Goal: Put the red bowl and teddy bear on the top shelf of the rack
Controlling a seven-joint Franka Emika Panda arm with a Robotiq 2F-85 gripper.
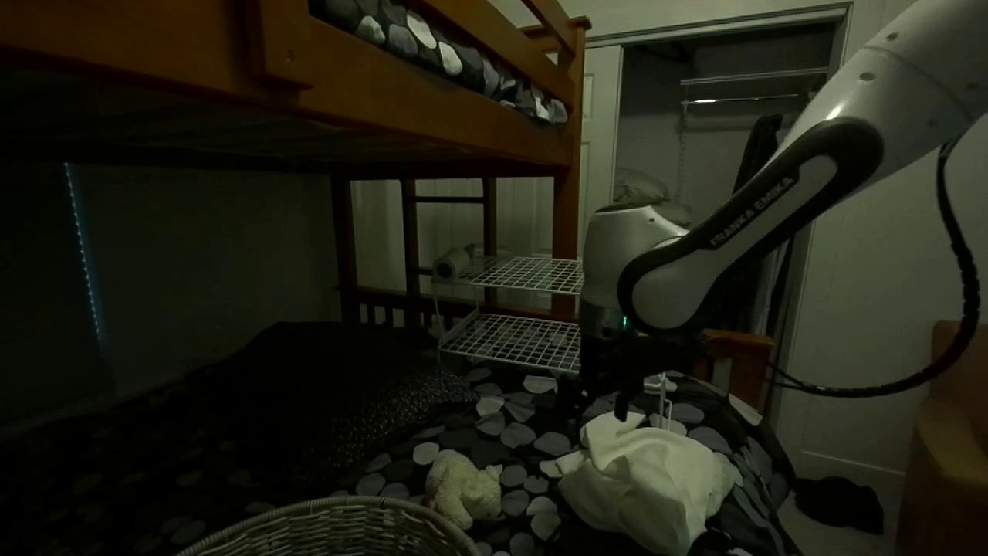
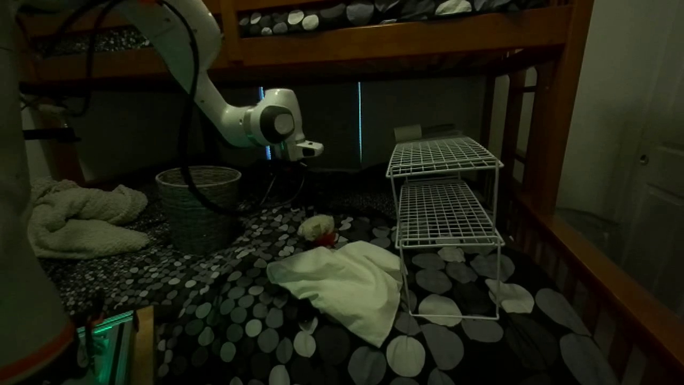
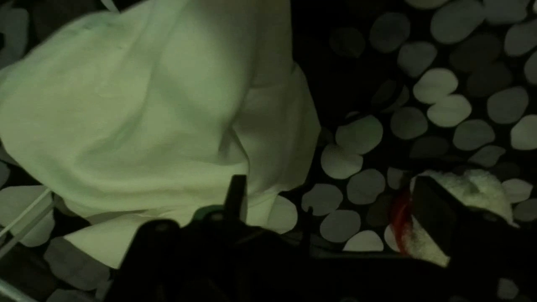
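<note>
The cream teddy bear (image 1: 461,488) lies on the dotted bedspread, also in an exterior view (image 2: 316,226) and in the wrist view (image 3: 482,193). A red patch (image 3: 400,220) shows at its side; I cannot tell whether it belongs to the bear. No red bowl can be made out. The white two-tier wire rack (image 2: 443,155) stands on the bed, its top shelf also in an exterior view (image 1: 532,274). My gripper (image 3: 329,188) is open and empty above the bed, its fingers over the gap between the white cloth and the bear. In an exterior view the gripper (image 1: 594,405) is dark.
A crumpled white cloth (image 2: 352,283) lies beside the rack, also in the wrist view (image 3: 168,105). A wicker basket (image 1: 340,510) and a fluffy blanket (image 2: 85,219) are on the bed. A pale cylinder (image 1: 454,262) is at the rack's top. The upper bunk (image 2: 406,45) hangs overhead.
</note>
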